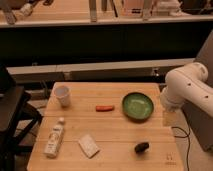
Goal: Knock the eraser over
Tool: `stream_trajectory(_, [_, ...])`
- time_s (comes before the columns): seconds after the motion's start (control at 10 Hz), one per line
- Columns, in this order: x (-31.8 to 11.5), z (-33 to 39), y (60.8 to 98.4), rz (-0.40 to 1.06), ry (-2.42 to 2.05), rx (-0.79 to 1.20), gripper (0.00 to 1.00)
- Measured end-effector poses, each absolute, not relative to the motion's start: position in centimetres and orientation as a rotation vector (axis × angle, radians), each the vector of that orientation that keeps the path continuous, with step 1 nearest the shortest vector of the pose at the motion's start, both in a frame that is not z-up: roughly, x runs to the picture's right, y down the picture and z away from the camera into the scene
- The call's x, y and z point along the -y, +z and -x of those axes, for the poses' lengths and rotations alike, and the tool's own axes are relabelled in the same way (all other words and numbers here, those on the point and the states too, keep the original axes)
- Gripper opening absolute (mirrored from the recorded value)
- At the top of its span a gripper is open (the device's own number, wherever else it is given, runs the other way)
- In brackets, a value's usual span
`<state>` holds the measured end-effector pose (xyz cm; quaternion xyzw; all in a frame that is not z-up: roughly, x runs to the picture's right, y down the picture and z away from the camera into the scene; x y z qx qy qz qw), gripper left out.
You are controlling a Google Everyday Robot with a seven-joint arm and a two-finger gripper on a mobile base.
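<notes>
The eraser is a small black oblong lump lying on the wooden table, near the front right. My white arm comes in from the right side. The gripper hangs below it at the table's right edge, just right of the green bowl. It is behind and to the right of the eraser and well apart from it.
A white cup stands at the back left. A small red-orange stick lies mid-table. A white bottle lies at the front left beside a flat white pad. A dark chair stands left of the table.
</notes>
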<state>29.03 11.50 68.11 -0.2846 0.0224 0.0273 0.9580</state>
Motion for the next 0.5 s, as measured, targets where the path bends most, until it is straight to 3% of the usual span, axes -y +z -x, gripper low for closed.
stream_trajectory(0.5, [-12.30, -28.89, 68.09, 0.584, 0.047, -0.045, 0.80])
